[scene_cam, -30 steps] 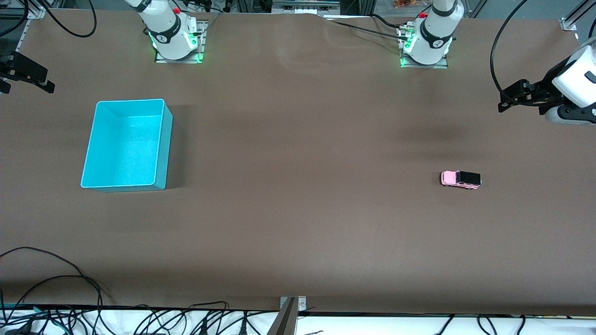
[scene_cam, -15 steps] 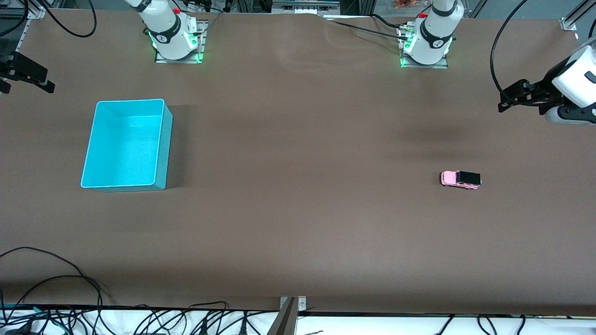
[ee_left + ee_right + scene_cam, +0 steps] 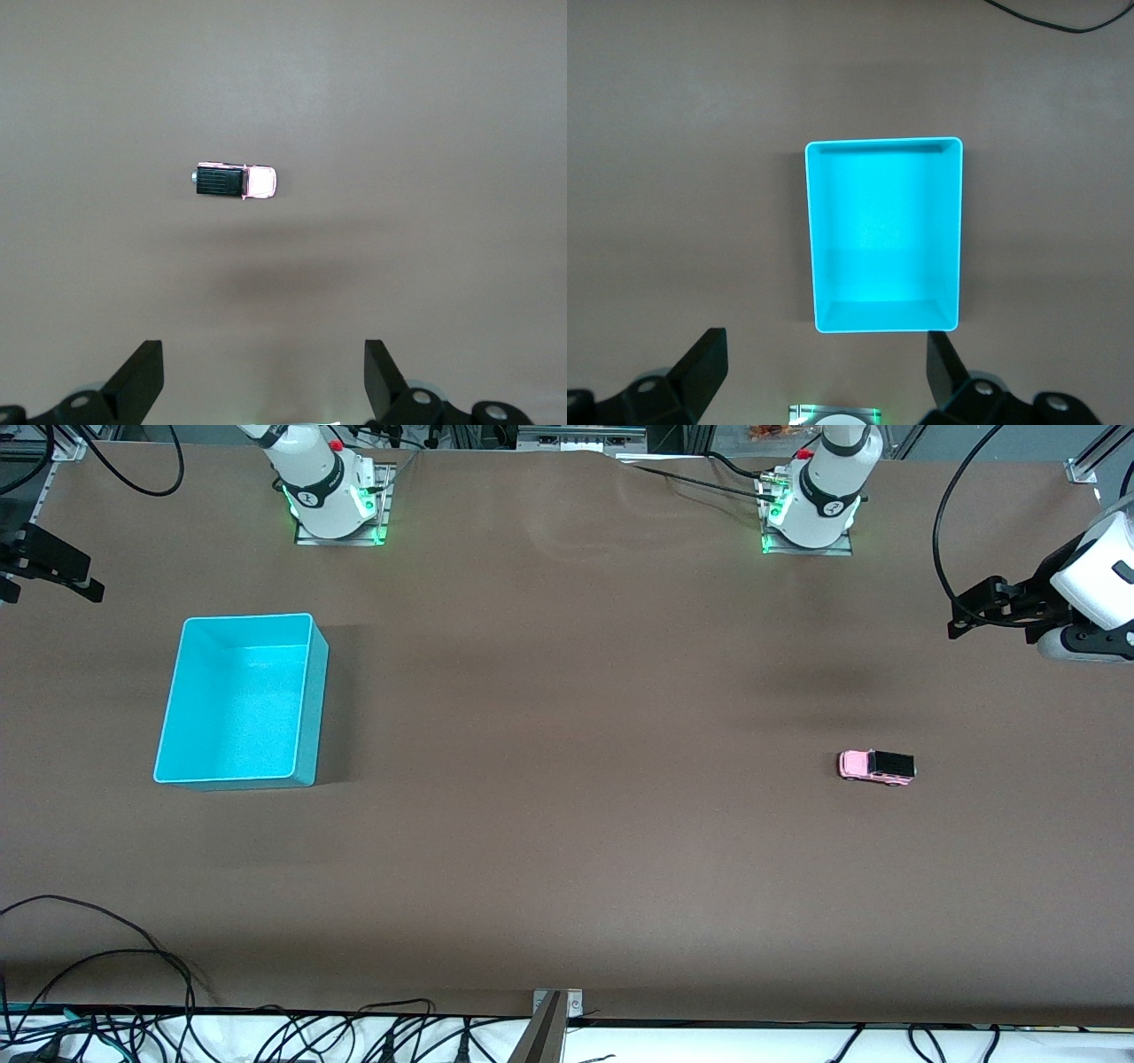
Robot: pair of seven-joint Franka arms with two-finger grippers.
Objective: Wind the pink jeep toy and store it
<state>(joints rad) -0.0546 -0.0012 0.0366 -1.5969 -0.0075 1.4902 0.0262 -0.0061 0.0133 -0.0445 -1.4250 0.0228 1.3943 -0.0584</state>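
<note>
The pink jeep toy stands on its wheels on the brown table toward the left arm's end, nearer to the front camera than the left arm's base. It also shows in the left wrist view. My left gripper hangs high over the table, open and empty, well apart from the jeep. My right gripper hangs high by its own base, open and empty. Both grippers show in the front view. Both arms wait.
A turquoise bin stands empty toward the right arm's end, also in the right wrist view. My two grippers hang at the table's two ends. Cables lie along the near edge.
</note>
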